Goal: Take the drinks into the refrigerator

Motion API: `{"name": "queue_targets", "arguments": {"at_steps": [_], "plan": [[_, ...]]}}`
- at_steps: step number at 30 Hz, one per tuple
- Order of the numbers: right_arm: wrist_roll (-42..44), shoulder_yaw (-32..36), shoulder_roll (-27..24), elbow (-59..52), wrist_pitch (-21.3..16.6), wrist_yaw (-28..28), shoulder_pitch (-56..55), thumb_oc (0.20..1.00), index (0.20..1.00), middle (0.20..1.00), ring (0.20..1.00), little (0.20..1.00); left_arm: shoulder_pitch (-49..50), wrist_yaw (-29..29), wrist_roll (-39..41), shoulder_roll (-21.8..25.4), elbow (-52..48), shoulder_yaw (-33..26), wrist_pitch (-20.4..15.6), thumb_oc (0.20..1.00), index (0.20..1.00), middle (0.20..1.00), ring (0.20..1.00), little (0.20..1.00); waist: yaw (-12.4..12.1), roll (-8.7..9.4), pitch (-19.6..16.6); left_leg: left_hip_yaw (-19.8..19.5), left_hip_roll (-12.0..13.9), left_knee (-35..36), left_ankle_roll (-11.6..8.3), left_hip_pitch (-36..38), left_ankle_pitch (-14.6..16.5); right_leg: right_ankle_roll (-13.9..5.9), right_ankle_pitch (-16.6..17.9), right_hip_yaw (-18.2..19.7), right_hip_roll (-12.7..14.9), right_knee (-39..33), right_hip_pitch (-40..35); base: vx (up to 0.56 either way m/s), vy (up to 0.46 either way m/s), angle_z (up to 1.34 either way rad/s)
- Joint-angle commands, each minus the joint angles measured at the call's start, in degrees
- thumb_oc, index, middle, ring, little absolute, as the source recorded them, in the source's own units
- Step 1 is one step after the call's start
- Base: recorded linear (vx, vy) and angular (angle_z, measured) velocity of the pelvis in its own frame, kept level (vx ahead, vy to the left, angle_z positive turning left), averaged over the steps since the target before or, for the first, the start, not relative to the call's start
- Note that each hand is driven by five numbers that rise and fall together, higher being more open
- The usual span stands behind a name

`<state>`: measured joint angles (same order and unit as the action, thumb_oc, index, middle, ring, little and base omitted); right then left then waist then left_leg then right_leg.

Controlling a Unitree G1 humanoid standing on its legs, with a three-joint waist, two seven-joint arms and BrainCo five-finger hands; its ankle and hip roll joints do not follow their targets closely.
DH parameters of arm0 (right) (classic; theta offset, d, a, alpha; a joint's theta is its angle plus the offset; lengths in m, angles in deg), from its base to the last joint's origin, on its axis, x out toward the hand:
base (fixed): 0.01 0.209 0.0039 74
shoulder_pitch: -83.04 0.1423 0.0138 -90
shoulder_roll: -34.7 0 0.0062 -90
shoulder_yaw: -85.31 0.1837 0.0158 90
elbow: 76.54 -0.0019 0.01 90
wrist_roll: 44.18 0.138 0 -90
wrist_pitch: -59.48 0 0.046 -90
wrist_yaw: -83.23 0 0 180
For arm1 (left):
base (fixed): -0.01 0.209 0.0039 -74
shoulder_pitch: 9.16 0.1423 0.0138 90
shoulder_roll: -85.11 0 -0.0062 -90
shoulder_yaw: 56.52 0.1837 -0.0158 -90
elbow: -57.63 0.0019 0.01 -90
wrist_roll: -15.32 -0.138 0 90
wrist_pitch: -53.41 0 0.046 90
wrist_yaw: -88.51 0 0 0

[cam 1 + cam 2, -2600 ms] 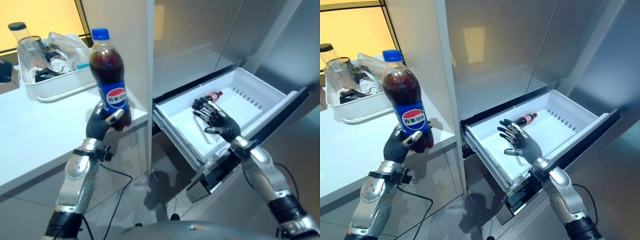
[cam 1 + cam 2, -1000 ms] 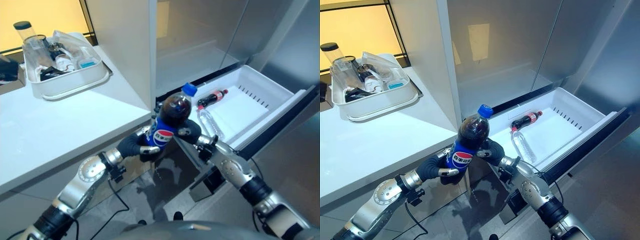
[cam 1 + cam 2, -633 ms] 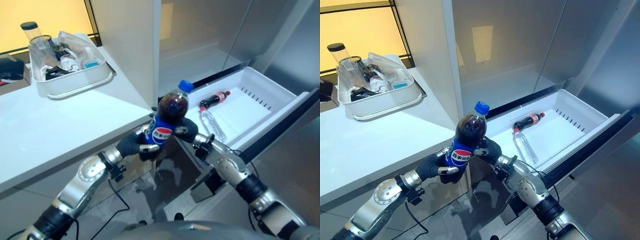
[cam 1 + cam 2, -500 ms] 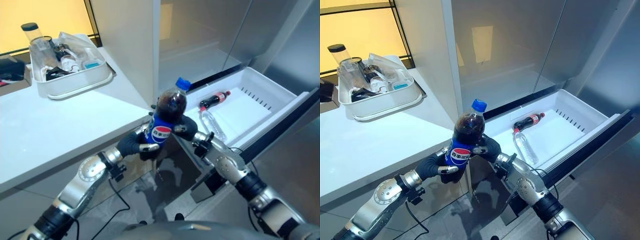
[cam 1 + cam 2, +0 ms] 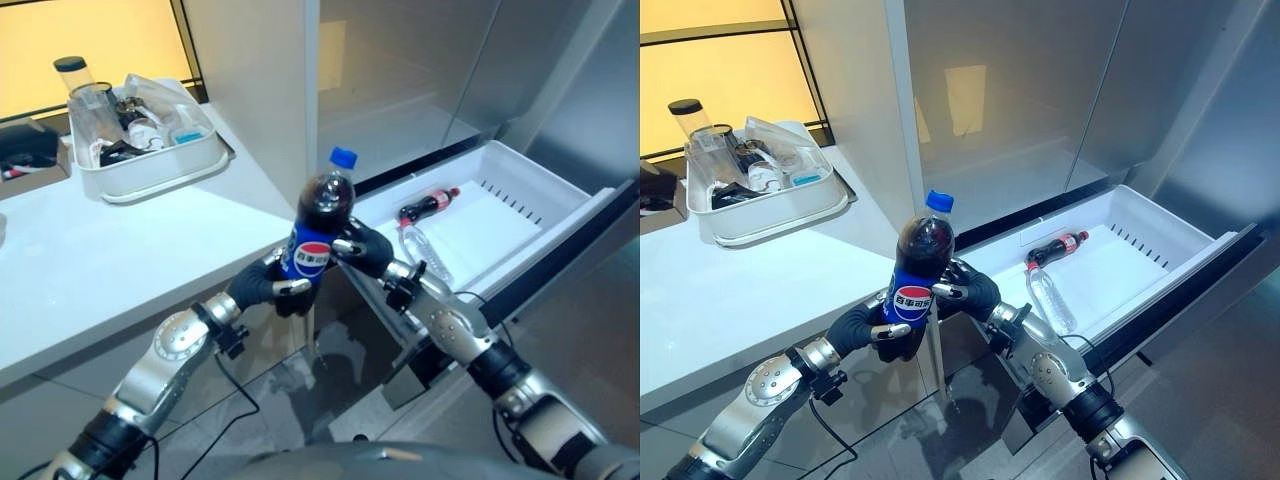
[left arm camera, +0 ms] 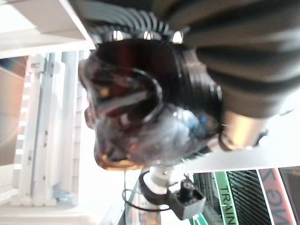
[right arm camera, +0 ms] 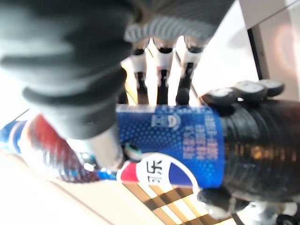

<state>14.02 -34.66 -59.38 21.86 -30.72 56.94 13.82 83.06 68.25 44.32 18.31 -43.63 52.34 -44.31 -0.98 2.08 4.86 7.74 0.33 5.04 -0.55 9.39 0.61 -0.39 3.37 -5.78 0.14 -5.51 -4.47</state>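
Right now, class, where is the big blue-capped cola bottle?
The big blue-capped cola bottle stands upright, gripped by both the left hand and the right hand, just left of the open white drawer.

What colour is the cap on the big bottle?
Blue. The big bottle's cap shows best in the left eye view.

- The left arm was extended forward and inward from the lower left, elbow bent, forearm rising toward the centre.
- The left hand was seen with fingers and thumb curled round the lower body of the cola bottle; the bottle's base was pressed close against the palm in the left wrist view.
- The right arm was brought in from the lower right, forearm angled up and to the robot's left.
- The right hand was closed on the same bottle at label height, opposite the left hand.
- In the right wrist view, the fingers were wrapped over the label.
- Both wrists were held close together; the bottle was kept upright between the hands.
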Motion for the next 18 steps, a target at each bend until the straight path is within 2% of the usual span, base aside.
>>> {"name": "queue_targets", "arguments": {"at_steps": [1, 2, 3, 18], "plan": [[4.12, 0.34, 4.25, 0.93, -3.16, 0.16, 7.64, 0.338, 0.338, 0.338, 0.338, 0.338, -6.16, -1.9, 0.39, -1.28, -5.98, 2.05, -5.57, 0.2, 0.2, 0.2, 0.2, 0.2, -1.47, 1.16, -1.36, -2.74, 1.1, -0.04, -1.37, 1.52, 4.33, -5.72, -0.76, -3.35, 2.75, 1.56, -2.8, 0.0, 0.0, 0.0], [4.12, 0.34, 4.25, 0.93, -3.16, 0.17, 7.64, 0.592, 0.592, 0.592, 0.592, 0.592, -6.14, -1.89, 0.39, -1.28, -6.0, 2.04, -5.56, 0.2, 0.2, 0.2, 0.2, 0.2, -1.47, 1.16, -1.37, -2.73, 1.1, -0.04, -1.37, 1.52, 4.33, -5.72, -0.76, -3.34, 2.75, 1.56, -2.8, 0.0, 0.0, 0.0], [4.11, 0.37, 4.21, 0.81, -3.12, 0.22, 7.55, 1.0, 1.0, 1.0, 1.0, 1.0, -6.12, -1.85, 0.31, -1.23, -6.06, 1.93, -5.57, 0.2, 0.2, 0.2, 0.2, 0.2, -1.47, 1.16, -1.37, -2.73, 1.1, -0.04, -1.38, 1.54, 4.35, -5.72, -0.77, -3.33, 2.72, 1.57, -2.79, 0.0, 0.0, 0.0], [4.15, 0.22, 3.43, -0.08, -2.82, -0.08, 7.6, 1.0, 1.0, 1.0, 1.0, 1.0, -5.95, -1.57, -0.26, -1.57, -6.15, 1.54, -5.74, 0.2, 0.2, 0.2, 0.2, 0.2, -1.5, 1.47, -1.56, -2.5, 1.22, -0.04, -1.5, 1.6, 4.39, -5.74, -0.76, -3.22, 2.56, 1.43, -2.87, 0.0, 0.0, 0.0]]}}
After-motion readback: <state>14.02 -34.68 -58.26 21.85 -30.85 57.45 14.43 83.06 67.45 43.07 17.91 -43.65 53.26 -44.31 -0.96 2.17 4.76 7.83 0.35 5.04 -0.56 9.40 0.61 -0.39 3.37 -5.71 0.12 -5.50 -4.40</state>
